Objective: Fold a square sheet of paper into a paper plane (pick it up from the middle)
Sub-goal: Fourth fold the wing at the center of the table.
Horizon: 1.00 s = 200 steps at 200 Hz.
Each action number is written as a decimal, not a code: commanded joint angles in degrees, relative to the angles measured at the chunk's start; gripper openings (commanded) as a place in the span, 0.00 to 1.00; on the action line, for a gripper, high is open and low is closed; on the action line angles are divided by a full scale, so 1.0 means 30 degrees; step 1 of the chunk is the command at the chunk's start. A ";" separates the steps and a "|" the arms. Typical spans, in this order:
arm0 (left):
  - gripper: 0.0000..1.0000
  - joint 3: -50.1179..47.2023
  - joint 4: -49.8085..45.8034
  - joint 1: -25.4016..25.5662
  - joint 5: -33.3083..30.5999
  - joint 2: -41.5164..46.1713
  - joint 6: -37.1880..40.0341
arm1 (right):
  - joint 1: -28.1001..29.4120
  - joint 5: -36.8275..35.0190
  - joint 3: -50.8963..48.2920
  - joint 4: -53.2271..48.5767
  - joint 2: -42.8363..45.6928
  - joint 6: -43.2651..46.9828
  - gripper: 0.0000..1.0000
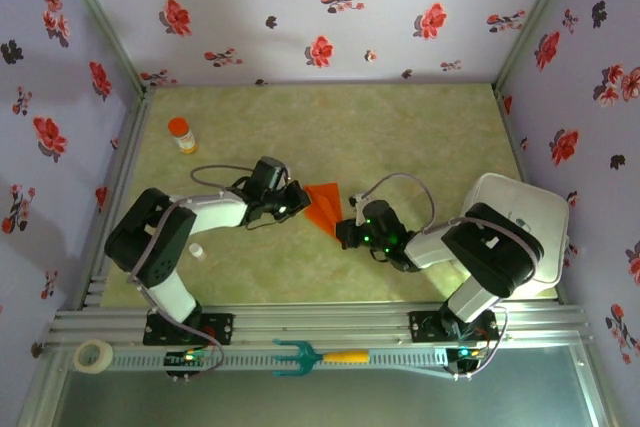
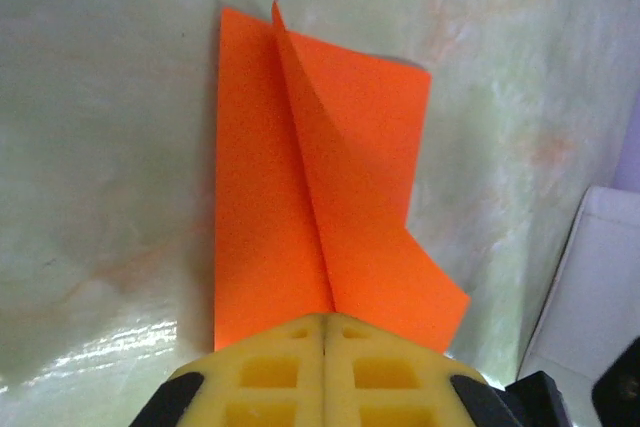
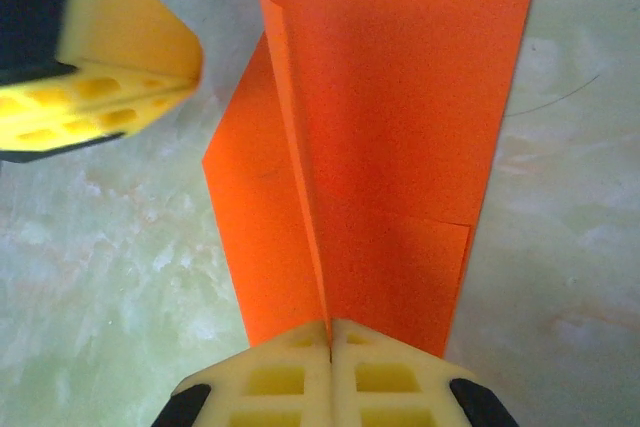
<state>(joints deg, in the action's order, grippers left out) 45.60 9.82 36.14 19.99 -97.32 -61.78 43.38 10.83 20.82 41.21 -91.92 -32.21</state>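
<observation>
Now both are clamped: the left gripper (image 2: 325, 325) pinches the folded orange sheet of paper (image 2: 290, 187) at its crease, the right gripper (image 3: 330, 332) pinches it from the other side, also at the crease.

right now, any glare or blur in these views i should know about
Left wrist: white glare streak on the table beside the paper. Right wrist: left gripper's fingers blurred at upper left. Top external: evenly lit, soft shadows.
</observation>
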 commanded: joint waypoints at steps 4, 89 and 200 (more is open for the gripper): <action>0.04 0.0841 0.0354 0.0292 0.0718 -0.0871 0.0261 | -0.0223 0.0352 -0.0444 0.0951 -0.0424 -0.0874 0.03; 0.00 0.0359 0.0208 0.0878 0.0302 -0.2339 -0.0429 | -0.0354 0.0632 -0.0458 0.1000 -0.0649 -0.1813 0.04; 0.00 -0.0935 -0.0363 0.1342 -0.1816 -0.1155 -0.1170 | -0.0338 0.1331 -0.0187 -0.0707 -0.0016 -0.2587 0.06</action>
<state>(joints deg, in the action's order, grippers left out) 44.05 14.17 39.77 17.52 -101.84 -65.08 42.57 13.06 19.86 43.44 -92.92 -39.68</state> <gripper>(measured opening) 0.060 0.060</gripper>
